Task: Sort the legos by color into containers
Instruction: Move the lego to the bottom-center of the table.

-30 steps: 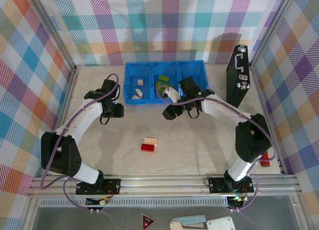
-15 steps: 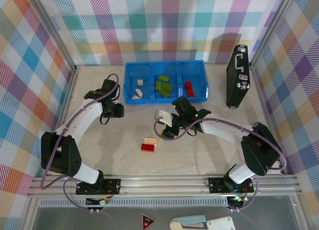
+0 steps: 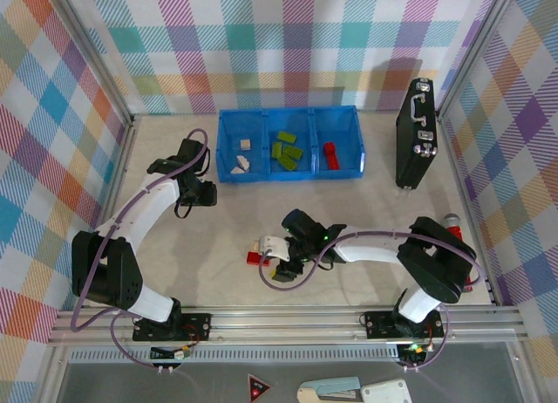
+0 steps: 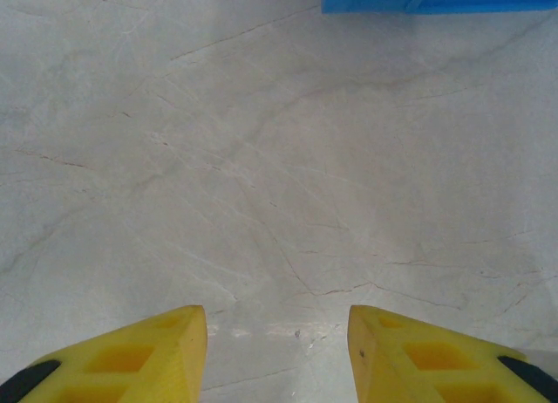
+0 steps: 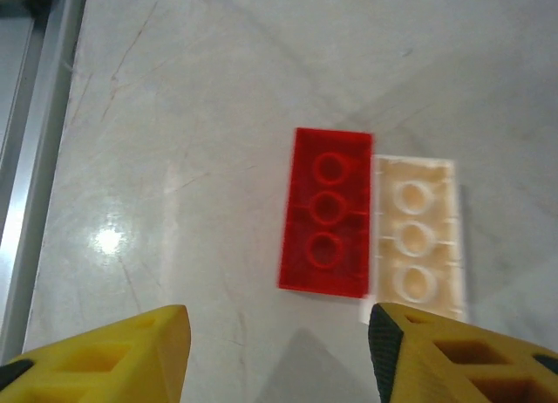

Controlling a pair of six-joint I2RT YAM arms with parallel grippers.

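Shows the right gripper [image 5: 279, 333] low over the pale table [image 3: 375, 202], yellow fingers moderately parted and gripping nothing. Finds a flat red plastic brick [image 5: 325, 213] and a flat cream plastic brick [image 5: 415, 239] touching side by side just ahead, possibly underside up. Shows the left gripper [image 4: 277, 333] likewise parted and empty, near the bright blue three-compartment plastic tray [image 3: 289, 113]. Holds cream bricks [image 3: 241, 164], green bricks [image 3: 287, 161] and a small red brick [image 3: 330, 151] in separate compartments.
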